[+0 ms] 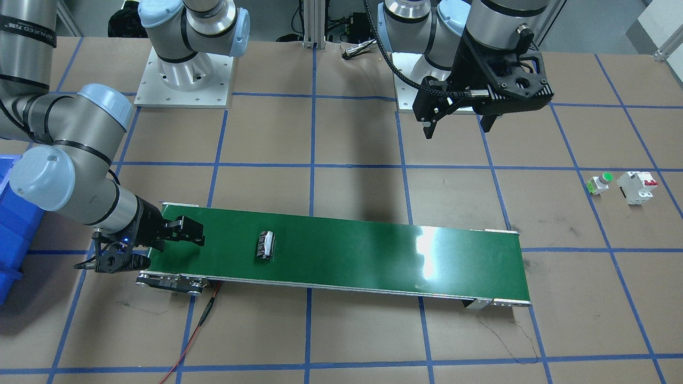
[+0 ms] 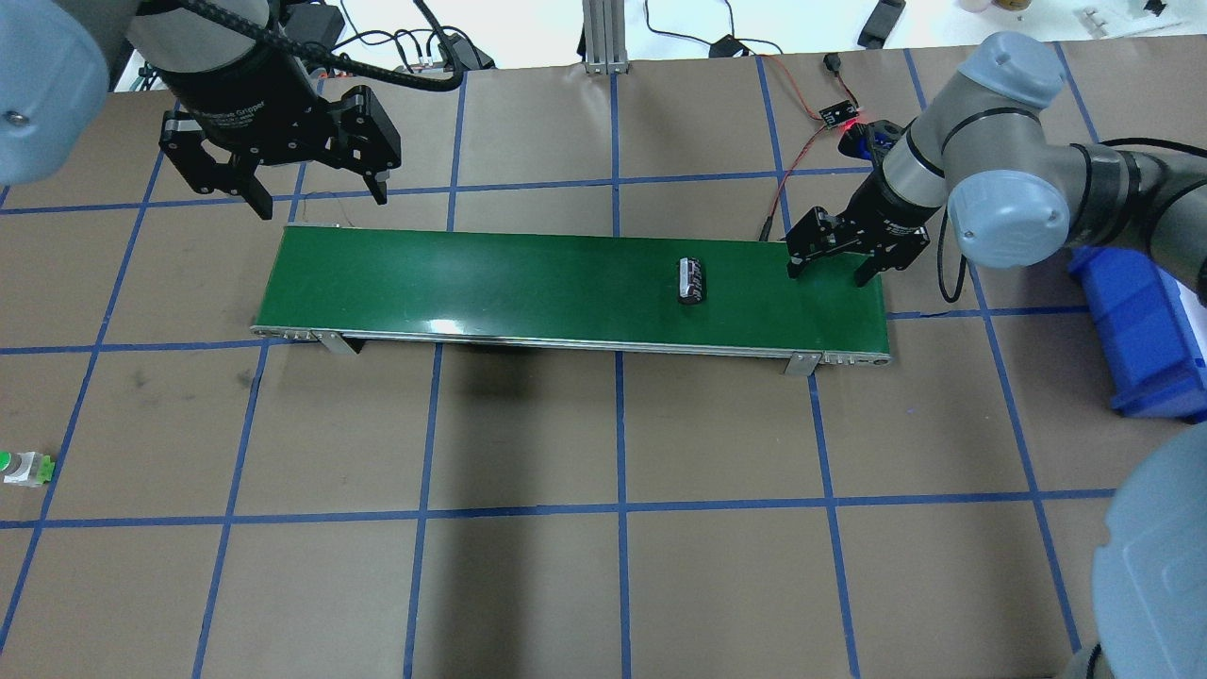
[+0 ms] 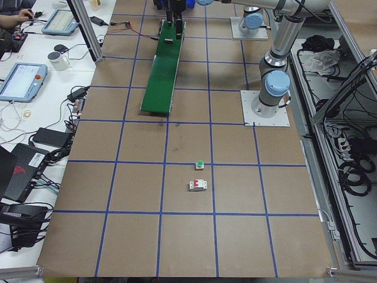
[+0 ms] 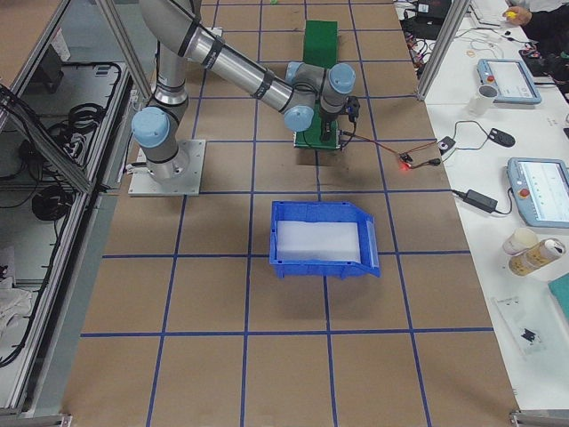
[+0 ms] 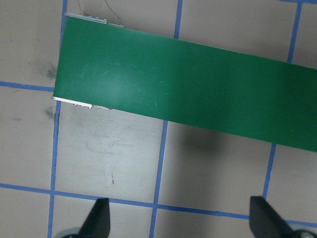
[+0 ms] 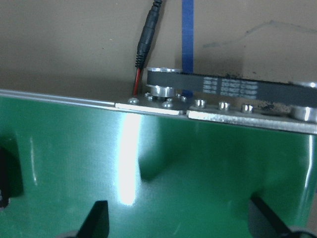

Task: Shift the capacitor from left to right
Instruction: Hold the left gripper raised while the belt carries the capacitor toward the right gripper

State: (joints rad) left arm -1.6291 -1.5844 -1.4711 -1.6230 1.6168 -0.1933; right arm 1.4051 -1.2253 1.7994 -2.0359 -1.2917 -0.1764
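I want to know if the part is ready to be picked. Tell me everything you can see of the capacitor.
The capacitor is a small black cylinder with silvery-white markings along its side. It lies on its side, its length across the green conveyor belt, in the part of the belt nearer the right gripper. Only the belt touches it. The gripper is open and stands apart from it, over the belt's end. No leads can be made out.

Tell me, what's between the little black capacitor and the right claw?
Nothing, only bare green belt between the capacitor and the right gripper, clearest in the overhead view.
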